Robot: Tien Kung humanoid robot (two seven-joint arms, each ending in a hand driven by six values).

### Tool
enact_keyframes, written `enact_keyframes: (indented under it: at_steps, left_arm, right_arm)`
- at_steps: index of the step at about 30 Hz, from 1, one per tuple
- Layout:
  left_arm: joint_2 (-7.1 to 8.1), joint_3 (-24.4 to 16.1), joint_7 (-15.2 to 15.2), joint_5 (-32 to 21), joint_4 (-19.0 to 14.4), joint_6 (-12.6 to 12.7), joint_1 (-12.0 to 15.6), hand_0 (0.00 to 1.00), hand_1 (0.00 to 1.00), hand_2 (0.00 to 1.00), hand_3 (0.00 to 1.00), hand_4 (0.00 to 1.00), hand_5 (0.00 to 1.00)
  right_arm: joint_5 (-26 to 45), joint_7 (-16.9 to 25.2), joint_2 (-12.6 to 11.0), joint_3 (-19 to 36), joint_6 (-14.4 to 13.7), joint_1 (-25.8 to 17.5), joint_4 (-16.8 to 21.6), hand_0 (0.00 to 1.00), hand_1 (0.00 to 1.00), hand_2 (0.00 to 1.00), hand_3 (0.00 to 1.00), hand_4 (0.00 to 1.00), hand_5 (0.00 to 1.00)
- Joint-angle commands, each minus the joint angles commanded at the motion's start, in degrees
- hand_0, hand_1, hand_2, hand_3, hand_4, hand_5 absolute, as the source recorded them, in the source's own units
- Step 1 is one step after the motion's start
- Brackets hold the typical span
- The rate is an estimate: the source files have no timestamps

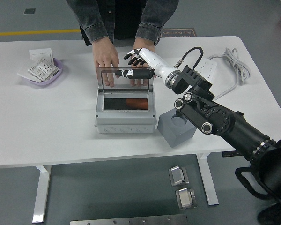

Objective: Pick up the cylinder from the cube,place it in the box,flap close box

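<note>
The grey box [125, 123] stands at the table's middle with its clear lid [124, 79] raised upright at the back. Inside it, part of the orange cylinder [136, 102] shows. The grey cube [177, 129], with a bare round recess on top, sits just right of the box. My right hand [135, 65] is at the lid's top right edge: the thumb lies along the front of the edge, the fingers [132, 55] are spread behind it, and it holds nothing. A person's two hands [105, 58] rest flat on the table behind the lid.
A purple bowl [43, 71] of packets sits at the far left. A white power strip [208, 68] with its cable lies at the right. My black right arm [215, 119] crosses above the cube's right side.
</note>
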Motion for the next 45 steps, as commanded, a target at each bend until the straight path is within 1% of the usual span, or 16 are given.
enact_keyframes:
  at_steps: [1,7,16,24,29,30,31,45]
  left_arm:
    - [0.00,-0.06,0.00,0.06,0.00,0.01,0.01,0.730,0.736,0.693,0.798,0.758,0.434]
    - [-0.11,0.22,-0.09,-0.43,0.00,0.16,-0.16,0.730,0.736,0.693,0.799,0.758,0.436]
    - [-0.07,0.14,-0.02,-0.40,0.00,0.19,-0.44,0.730,0.736,0.693,0.800,0.760,0.438]
    - [0.28,0.14,-0.15,-0.48,0.00,0.26,-0.19,0.730,0.736,0.694,0.800,0.763,0.444]
    - [0.16,0.06,-0.11,-0.62,0.00,0.28,0.14,0.730,0.736,0.694,0.800,0.763,0.444]
    - [0.11,0.03,-0.10,-0.63,0.00,0.28,0.18,0.730,0.736,0.695,0.801,0.763,0.443]
    - [0.08,0.06,-0.09,-0.72,0.00,0.29,0.22,0.730,0.736,0.695,0.801,0.763,0.443]
    - [-0.31,0.38,-0.15,-1.58,0.00,0.41,0.26,0.730,0.736,0.695,0.801,0.763,0.444]
  right_arm:
    - [-0.04,0.01,-0.01,-0.08,-0.06,-0.09,0.18,0.723,0.687,0.672,0.722,0.998,0.645]
    - [-0.86,-0.35,-0.63,-1.64,-0.48,-1.35,4.36,0.711,0.680,0.670,0.721,0.998,0.643]
    - [-1.48,-0.57,-1.80,-3.78,-0.44,-2.77,8.75,0.702,0.677,0.668,0.721,0.998,0.643]
    - [-2.01,-1.34,-4.00,-4.65,-0.29,-4.61,13.06,0.687,0.661,0.665,0.723,0.998,0.625]
    - [-2.29,-1.81,-5.76,-5.79,-0.10,-6.37,16.21,0.687,0.661,0.665,0.723,0.998,0.625]
    - [-2.42,-1.89,-6.05,-5.95,-0.04,-6.67,16.76,0.667,0.658,0.665,0.724,0.998,0.623]
    - [-2.52,-1.96,-6.30,-6.10,0.02,-6.94,17.25,0.667,0.658,0.665,0.724,0.998,0.623]
    - [-3.63,-2.87,-8.13,-5.96,0.69,-9.79,21.50,0.650,0.653,0.665,0.731,0.989,0.598]
